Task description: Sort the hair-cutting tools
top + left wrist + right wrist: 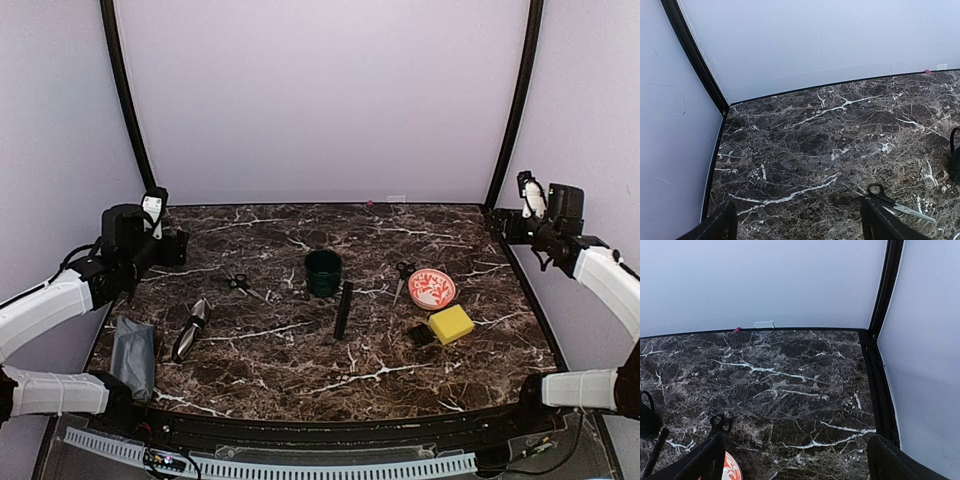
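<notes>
In the top view, the left claw (178,246) is seen spread wide and empty over the left rear of the dark, white-veined marble table (280,370). The right claw (503,226) is likewise spread and empty at the right rear corner. One pair of small dark-handled metal scissors (240,284) is found near the left claw, to its right. The tapered silver-and-black clipper (190,328) lies farther from that claw, towards the arm bases. A second pair of dark-handled scissors (402,275) lies well to the left of the right claw, just beside the round red-and-white patterned plate (432,288). The long narrow black comb (343,310) is placed between the two claws, near the dark green cup (323,272). In the left wrist view, black fingers (715,227) are shown far apart with only marble between them, and the first scissors are partly hidden by the right finger. In the right wrist view, fingers (900,462) are again wide apart, and the second scissors' handles are seen just above the left finger.
</notes>
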Available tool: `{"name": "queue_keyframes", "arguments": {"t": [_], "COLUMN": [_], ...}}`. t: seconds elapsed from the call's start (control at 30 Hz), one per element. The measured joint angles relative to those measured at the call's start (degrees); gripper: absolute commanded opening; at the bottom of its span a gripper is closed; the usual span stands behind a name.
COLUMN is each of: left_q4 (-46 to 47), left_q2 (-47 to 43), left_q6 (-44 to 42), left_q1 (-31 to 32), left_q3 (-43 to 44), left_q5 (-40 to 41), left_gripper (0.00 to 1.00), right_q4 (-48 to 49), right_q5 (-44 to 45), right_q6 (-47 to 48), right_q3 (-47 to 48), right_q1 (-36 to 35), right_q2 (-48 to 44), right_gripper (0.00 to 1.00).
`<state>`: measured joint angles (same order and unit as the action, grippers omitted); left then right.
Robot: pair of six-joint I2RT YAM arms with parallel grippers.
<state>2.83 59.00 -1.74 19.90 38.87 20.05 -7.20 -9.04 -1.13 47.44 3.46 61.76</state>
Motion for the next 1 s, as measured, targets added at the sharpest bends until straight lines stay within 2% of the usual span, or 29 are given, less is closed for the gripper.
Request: {"name": "queue_keyframes", "arguments": {"t": [0.07, 0.13, 0.3, 0.43, 0.57, 0.87, 1.0], "left_q4": [-1.88, -4.96, -16.48, -25.94, -37.88, -56.52, -62.97], "left_q2": [-1.46, -1.62, -0.52, -0.5, 1.31, 10.29, 12.94], "left_q6": [0.7, 1.66, 6.08, 11.23, 17.31, 25.64, 29.16], "left_q1": [-0.66, -1.49, -2.4, -2.38, -2.36, -2.34, -2.27], "left_q3": [0.63, 2.54, 11.26, 16.74, 21.16, 19.67, 19.02], "left_q5": [-1.2, -2.47, -7.43, -10.69, -10.84, -10.36, -5.81], "left_gripper": [0.8, 0.78, 0.76, 0.76, 0.77, 0.8, 0.85], "right_q4": [0.0, -0.11, -0.22, -0.72, -2.75, -6.16, -6.69], "right_q5": [-0.09, -1.03, -8.22, -14.4, -17.38, -21.22, -22.56], "right_q6": [0.28, 1.18, 4.35, 6.86, 10.51, 16.76, 17.59], "right_q3": [-1.73, -2.99, -3.56, -3.43, -3.19, -3.19, -3.17], "right_q1": [0.17, 0.37, 0.7, -0.48, -5.35, -13.27, -15.19], "right_q2": [-0.39, -1.07, -1.53, -0.59, 1.22, 2.08, 3.65], "right_gripper": [0.99, 0.95, 0.86, 0.85, 0.87, 0.88, 0.88]}}
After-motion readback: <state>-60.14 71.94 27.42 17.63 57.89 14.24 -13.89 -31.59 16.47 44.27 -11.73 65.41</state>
